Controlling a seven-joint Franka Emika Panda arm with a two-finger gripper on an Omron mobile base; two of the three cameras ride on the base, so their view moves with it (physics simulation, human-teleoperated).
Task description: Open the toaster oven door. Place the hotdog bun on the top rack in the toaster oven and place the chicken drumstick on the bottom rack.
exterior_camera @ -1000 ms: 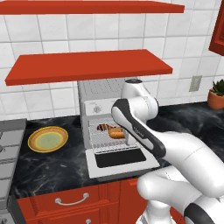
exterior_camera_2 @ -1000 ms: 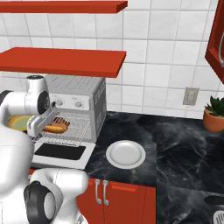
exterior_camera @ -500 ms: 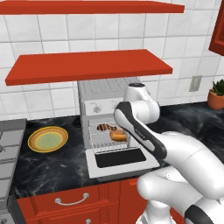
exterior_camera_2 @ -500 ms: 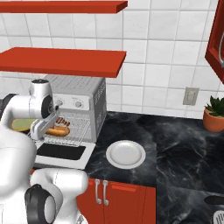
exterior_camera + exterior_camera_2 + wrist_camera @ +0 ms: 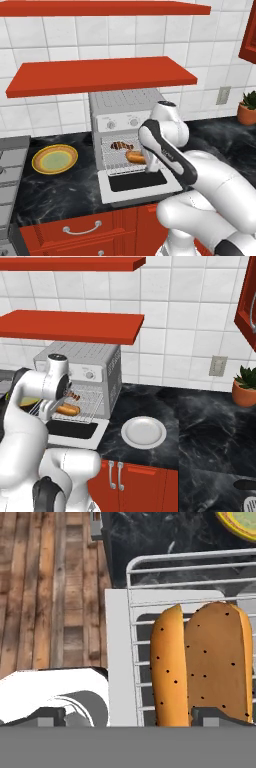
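My jaws stand fully open and hold nothing; they hang just above the hotdog bun, which lies on a wire rack pulled out of the toaster oven over the lowered door. The chicken drumstick lies further in on a rack behind the bun. From these views I cannot tell for certain which level carries which food: the bun looks the higher and nearer of the two, the drumstick lower and farther in

That is the main risk as I judge it: if the bun sits on the bottom rack and the drumstick on the top one, the task is done the wrong way round, and I would have to lift both again

The other risks come from my own arm. My wrist is close above the slid-out rack, so pulling back carelessly could catch the wires, drag the rack further out and roll the bun off onto the door or the table. The yellow plate to the left and the white plate to the right are well apart from all this
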